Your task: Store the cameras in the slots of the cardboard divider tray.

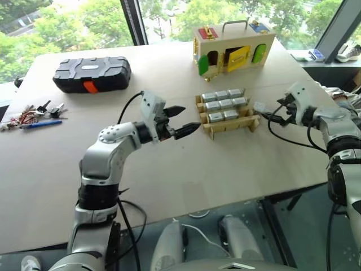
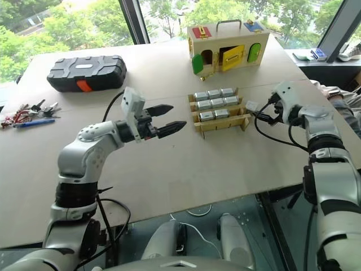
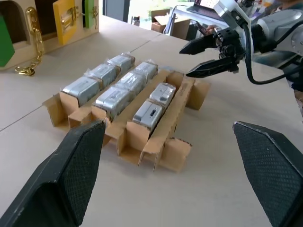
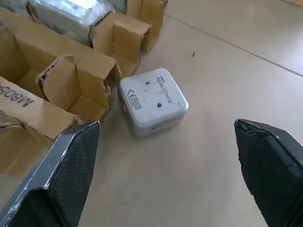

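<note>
From the left eye view you see the cardboard divider tray at the middle of the table, with eight cameras packed in its slots: three in the far row, three in the middle, two in the near row. Your left gripper hangs just left of the tray, jaws spread wide and holding nothing. Your right gripper sits just right of the tray, over a loose camera lying on the table.

The right eye view adds the surroundings: a wooden box with coloured doors beyond the tray, a black case far left, and keys at the left edge.

The left wrist view shows what the head views blur: the stored cameras are wrapped in clear film, and the near row's right-hand slot stands vacant. It also catches the right gripper past the tray, its jaws parted.

The right wrist view gives you the loose camera close up: a small silver-grey block, label side up, touching the tray's outer wall, between widely spread fingers that do not touch it.
</note>
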